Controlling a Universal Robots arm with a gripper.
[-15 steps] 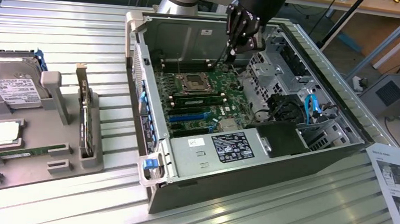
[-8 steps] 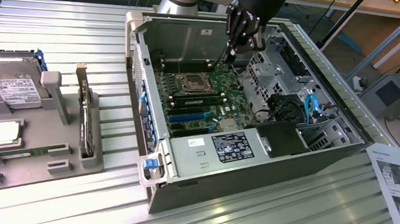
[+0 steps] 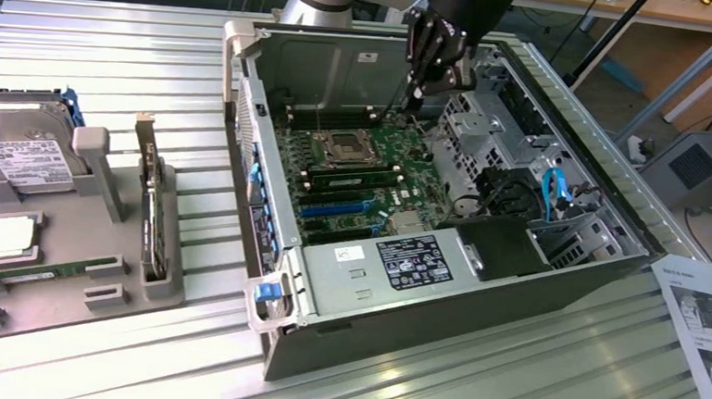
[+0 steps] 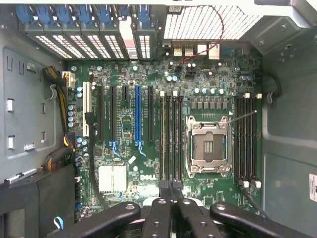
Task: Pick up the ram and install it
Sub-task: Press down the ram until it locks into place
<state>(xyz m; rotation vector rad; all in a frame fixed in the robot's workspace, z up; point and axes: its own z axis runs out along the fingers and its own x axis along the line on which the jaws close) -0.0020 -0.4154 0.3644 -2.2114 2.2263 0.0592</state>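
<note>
Gripper [image 3: 422,88] hangs over the motherboard [image 3: 409,147], jaws shut, hold unclear; your ram [image 3: 45,269] lies in the tray [image 3: 64,316], uninstalled.

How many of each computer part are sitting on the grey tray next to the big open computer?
hard drive: 1
processor: 1
ram: 1
card: 1
Total: 4
</note>
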